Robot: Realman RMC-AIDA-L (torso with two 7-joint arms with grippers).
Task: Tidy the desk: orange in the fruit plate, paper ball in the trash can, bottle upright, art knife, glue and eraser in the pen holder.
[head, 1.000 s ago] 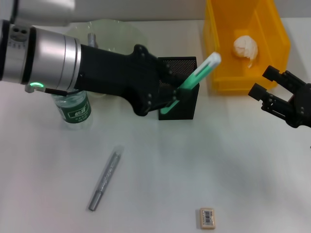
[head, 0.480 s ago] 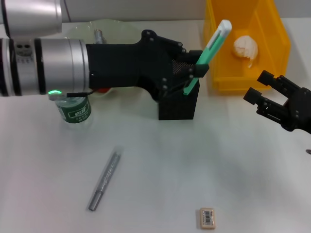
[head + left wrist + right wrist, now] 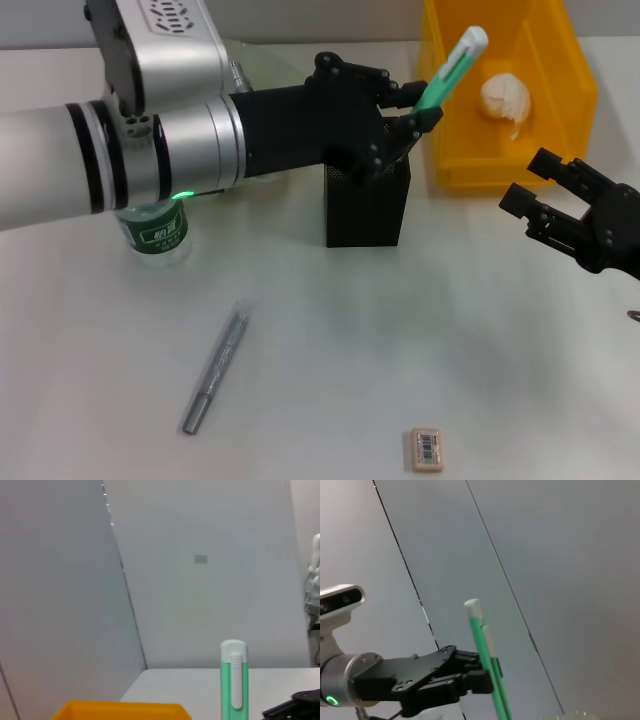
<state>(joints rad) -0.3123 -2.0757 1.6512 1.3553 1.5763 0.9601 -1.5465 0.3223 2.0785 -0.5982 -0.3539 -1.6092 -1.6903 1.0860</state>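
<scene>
**Knife over the holder, not yet dropped**

You are in the art-knife step. Your left pincer is clenched on the green-and-white knife, holding it tilted, its white end up over the can, its lower end just above the mouth of the holder. Judging from this, your next move is to bring the knife closer to upright, centre the lower end over the opening, lower it in, then release. A slanted drop could catch the mesh rim.

Your right pincer waits released over the tabletop, beside the can. The paper already lies in the can, and the bottle stands upright. The eraser and a grey stick, likely the glue, are left on the tabletop.

The head view alone shows the holder below the knife. The right wrist view shows the left pincer gripping the knife from the side. The left wrist view shows only the knife's upper end.
</scene>
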